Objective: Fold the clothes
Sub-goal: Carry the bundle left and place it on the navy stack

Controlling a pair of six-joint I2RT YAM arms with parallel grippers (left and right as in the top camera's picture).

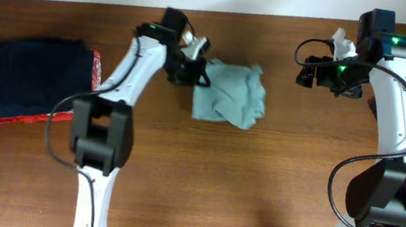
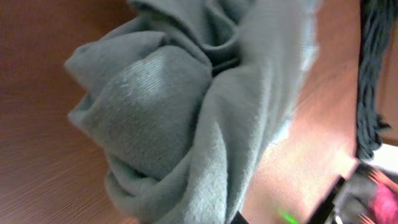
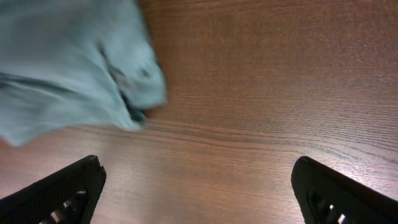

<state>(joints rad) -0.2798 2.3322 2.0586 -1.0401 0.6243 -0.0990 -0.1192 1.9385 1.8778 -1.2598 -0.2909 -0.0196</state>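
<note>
- The T-shirt (image 1: 229, 94) hangs crumpled from the left gripper over the desk (image 1: 256, 187), a little behind the middle, pale grey-blue and deeply creased; no sleeve or collar can be picked out in the bunched cloth
- The left gripper (image 1: 189, 70) sits at the T-shirt's upper left edge, holding the cloth there; in the left wrist view the T-shirt (image 2: 186, 118) fills nearly the whole picture in thick rolled folds, very close to the camera; the fingers themselves do not show in that view, but this gripper is clenched on the fabric
- The right gripper (image 1: 307, 71) is off to the T-shirt's right, apart from it, with bare wood between the two; in its own wrist view the right gripper (image 3: 196, 165) is released, its two dark fingers (image 3: 59, 193) spread wide with only desk between them; a corner of the T-shirt (image 3: 68, 68) lies in the upper left of that view, beyond the fingertips and not touching them
- A stack of folded navy and red garments (image 1: 32, 80) rests at the far left of the desk, well apart from the T-shirt
- A dark loose garment (image 2: 373, 81) lies along the right edge
</note>
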